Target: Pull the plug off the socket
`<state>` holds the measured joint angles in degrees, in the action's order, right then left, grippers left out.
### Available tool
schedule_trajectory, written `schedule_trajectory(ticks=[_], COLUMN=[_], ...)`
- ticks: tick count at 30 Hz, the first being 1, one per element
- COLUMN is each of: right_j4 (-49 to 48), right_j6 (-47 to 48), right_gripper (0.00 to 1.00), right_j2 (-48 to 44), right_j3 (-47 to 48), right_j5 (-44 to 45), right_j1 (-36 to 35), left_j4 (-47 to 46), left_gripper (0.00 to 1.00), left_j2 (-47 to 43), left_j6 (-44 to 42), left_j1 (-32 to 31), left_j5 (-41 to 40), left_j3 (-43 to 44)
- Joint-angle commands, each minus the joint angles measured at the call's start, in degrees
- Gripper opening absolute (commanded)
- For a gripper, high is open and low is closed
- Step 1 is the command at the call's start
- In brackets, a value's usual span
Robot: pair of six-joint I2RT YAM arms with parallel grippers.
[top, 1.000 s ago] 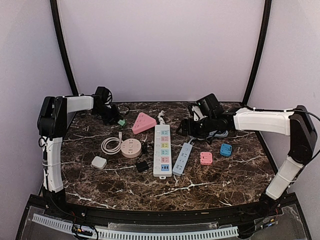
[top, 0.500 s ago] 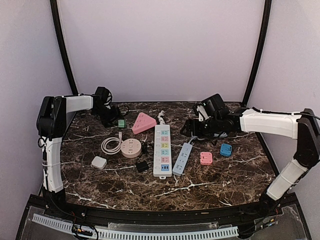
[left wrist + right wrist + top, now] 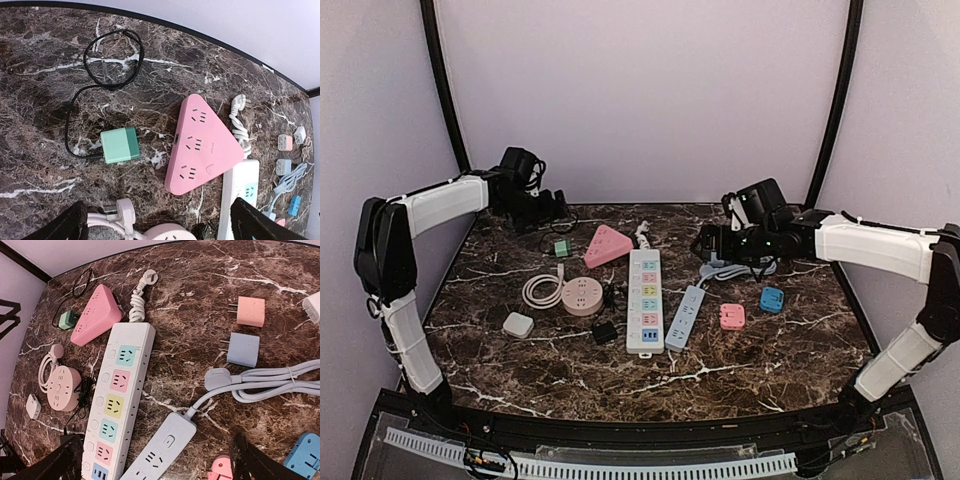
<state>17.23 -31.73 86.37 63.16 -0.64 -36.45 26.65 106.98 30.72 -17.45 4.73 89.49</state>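
The green plug lies flat on the marbled bench, out of the pink triangular socket and just beside it, with a strip of bare bench between the two. Its long axis runs crosswise in the left wrist view, slightly tilted. The darker green end faces the socket's flat edge and the lighter end faces away. A thin black cable meets the lighter end, curves up the bench and closes in a loose loop toward the back wall. The prongs cannot be made out. In the top view the plug sits at the far left of the bench, left of the pink socket and beyond the round pink socket with its coiled white lead. The left arm's fingers hang above this spot, spread wide apart with nothing between them. The right arm's fingers are likewise wide apart and empty, raised over the far right of the bench. Below them are the long white power strip, the pale blue strip with its bundled cord, and two small adapters, one pink and one blue, lying well clear of any socket.
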Motion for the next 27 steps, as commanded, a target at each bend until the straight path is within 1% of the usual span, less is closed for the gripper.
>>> schedule_trajectory(ticks=[1,6,10,12,14,15,16,17,18,21,23,24,25,26,27], right_j4=[-0.1,-2.3,-6.6,-12.6,-20.3,-24.0,-27.5,-31.3,-34.1,-39.1,-40.5,-39.8,-39.7,-40.0,-40.4], right_j6=[1.2,2.0,4.0,7.4,11.0,12.8,14.4,16.4,17.8,19.0,17.9,16.4,15.4,14.7,14.9], right_gripper=[0.99,0.99,0.99,0.99,0.99,0.99,0.99,0.99,0.99,0.99,0.99,0.99,0.99,0.99,0.99], right_j2=[-3.5,-6.9,-10.5,-13.0,-15.2,-16.0,-16.6,-16.9,-17.2,-17.5,-17.5,-17.7,-18.1,-18.3,-18.7], right_j3=[-1.9,-5.0,-8.8,-12.9,-17.7,-19.9,-22.2,-24.3,-26.0,-29.0,-30.2,-30.3,-30.6,-31.0,-31.3], right_j5=[5.9,10.9,17.1,20.4,23.5,25.1,26.7,26.8,26.9,27.0,26.8,25.8,24.0,22.1,19.9], right_j1=[1.1,3.8,5.5,5.6,5.6,5.7,5.8,6.0,6.4,8.5,10.8,12.4,14.1,15.7,17.0], left_j4=[-0.1,-3.5,-4.1,-4.4,-5.2,-6.2,-9.2,-10.4,-13.0,-18.6,-25.6,-32.4,-36.2,-42.8,-45.3], left_gripper=[0.99,0.99,0.99,0.99,0.99,0.99,0.99,0.99,0.99,0.99,0.99,0.99,0.99,0.99,0.99], left_j2=[-8.7,-20.1,-26.5,-28.6,-30.3,-30.8,-31.5,-32.0,-32.2,-33.3,-34.3,-34.6,-34.9,-34.8,-34.1], left_j6=[-4.2,-4.8,-5.1,-5.7,-6.4,-8.2,-10.1,-13.0,-14.2,-18.3,-22.0,-26.7,-28.3,-29.8,-30.1], left_j1=[-2.2,-3.0,-3.1,-3.1,-3.1,-3.0,-2.5,-2.1,-0.7,1.9,3.4,3.8,3.9,4.3,4.7], left_j5=[-7.7,-12.0,-17.3,-20.6,-25.9,-28.2,-28.2,-27.3,-26.6,-23.3,-21.7,-21.1,-21.1,-22.4,-22.9], left_j3=[-6.6,-17.1,-22.3,-24.4,-26.5,-27.4,-29.5,-30.4,-32.1,-35.5,-40.9,-42.8,-46.5,-47.9,-50.2])
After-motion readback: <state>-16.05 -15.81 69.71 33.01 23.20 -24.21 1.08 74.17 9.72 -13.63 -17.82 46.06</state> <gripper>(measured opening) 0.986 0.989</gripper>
